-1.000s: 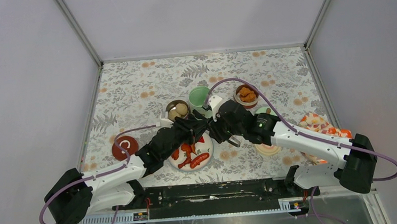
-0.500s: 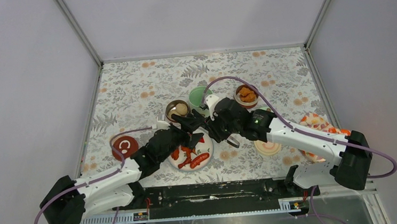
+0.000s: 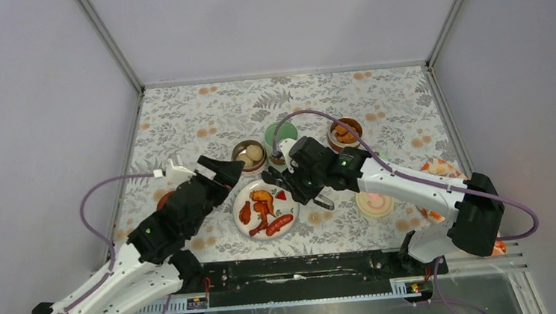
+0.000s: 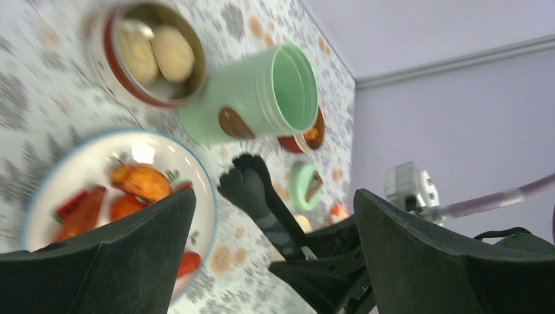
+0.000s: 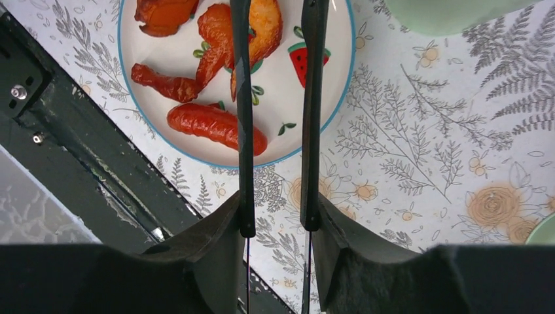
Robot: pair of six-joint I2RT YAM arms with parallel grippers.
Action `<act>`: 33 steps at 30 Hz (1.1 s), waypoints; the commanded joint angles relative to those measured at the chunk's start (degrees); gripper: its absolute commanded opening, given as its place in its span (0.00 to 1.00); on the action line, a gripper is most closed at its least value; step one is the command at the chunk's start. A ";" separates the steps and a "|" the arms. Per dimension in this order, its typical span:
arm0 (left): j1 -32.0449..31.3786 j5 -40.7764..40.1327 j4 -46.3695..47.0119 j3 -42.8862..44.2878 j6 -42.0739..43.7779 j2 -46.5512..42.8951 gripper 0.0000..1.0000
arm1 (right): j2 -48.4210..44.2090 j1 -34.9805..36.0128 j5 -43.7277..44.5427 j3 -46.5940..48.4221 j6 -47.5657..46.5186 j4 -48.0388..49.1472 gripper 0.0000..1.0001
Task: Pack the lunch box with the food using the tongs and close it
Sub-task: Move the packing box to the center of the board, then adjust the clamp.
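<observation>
On the surface [image 3: 204, 118], a plate [image 5: 281, 98] held a sausage and fried pieces [image 5: 268, 23]; the open jar [image 4: 255, 98] stood behind it beside a bowl [image 4: 112, 65] of balls [image 4: 173, 52]. The right end effector [image 5: 275, 222] gripped tongs [image 5: 243, 98] over the plate; the left end effector [image 3: 221, 170] gaped open.

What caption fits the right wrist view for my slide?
Right gripper holding the tongs over the plate of chicken pieces and a red sausage.

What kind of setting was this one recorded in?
Likely a lab recording booth, not a kitchen: plain pale wall panels in metal framing enclose a floral-clothed table, and the white-and-black left robot arm and right robot arm are mounted along a dark rail.
</observation>
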 commanded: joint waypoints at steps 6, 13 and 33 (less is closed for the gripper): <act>0.29 -19.83 -15.57 17.62 34.12 7.64 0.99 | 3.86 1.02 -5.46 3.85 0.36 -5.32 0.47; 3.58 -24.98 -6.64 19.23 52.94 12.24 0.98 | 4.90 1.50 -6.59 3.93 -0.73 -9.16 0.47; 38.75 11.63 -0.90 14.12 53.48 15.22 0.99 | 11.25 7.05 -3.44 11.24 -5.88 -14.32 0.46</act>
